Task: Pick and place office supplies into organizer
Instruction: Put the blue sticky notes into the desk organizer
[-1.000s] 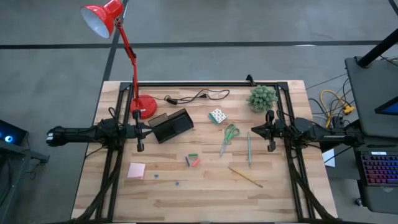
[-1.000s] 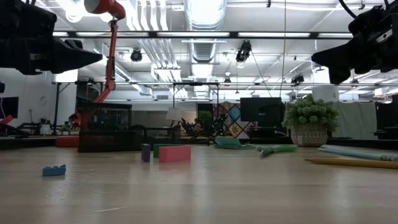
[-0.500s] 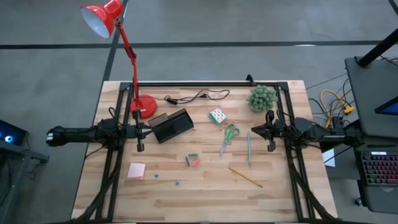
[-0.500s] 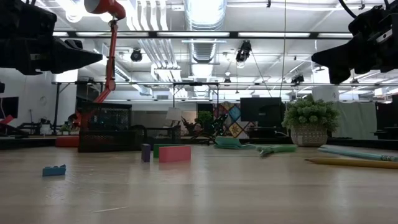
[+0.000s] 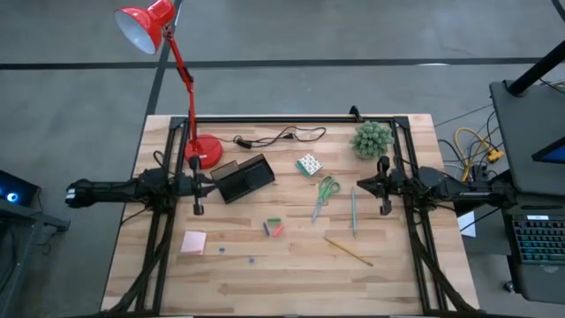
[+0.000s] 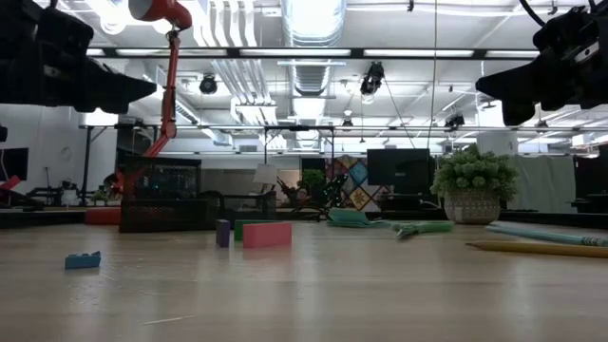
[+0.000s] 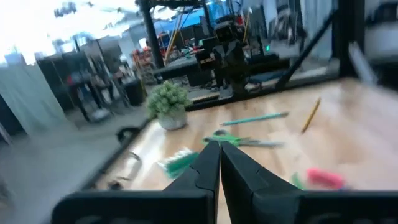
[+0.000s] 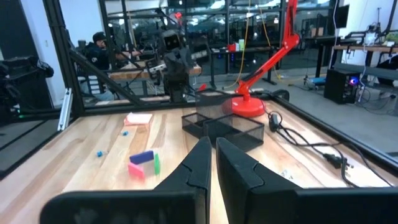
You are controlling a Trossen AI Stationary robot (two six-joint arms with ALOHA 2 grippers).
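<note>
left gripper (image 5: 199,187): fingers pressed together, holding nothing; hangs above the table's left side, just at 9 o'clock of the organizer
sticky-note pad (image 5: 193,242): flat, at about 6 o'clock of the left gripper, near it
organizer (image 5: 242,179): black divided tray, tilted, long axis running roughly 8 to 2 o'clock; nothing of the supplies seen in it yet
red and green pieces (image 5: 274,228): mid-table, at 5 o'clock of the organizer, between the two arms
dotted block (image 5: 309,165): at 3 o'clock of the organizer
scissors (image 5: 325,194): long axis about 1 to 7 o'clock; at 9 o'clock of the right gripper, the nearer arm
pen (image 5: 353,212): lies nearly 12 to 6 o'clock, just beside the right gripper
right gripper (image 5: 383,189): fingers all but together, empty; hangs above the table's right side
pencil (image 5: 348,251): slanted 10 to 4 o'clock, at about 7 o'clock of the right gripper
hard to make out: two tiny specks near the sticky-note pad; the organizer's inner walls in the high view; the left wrist view is smeared
</note>
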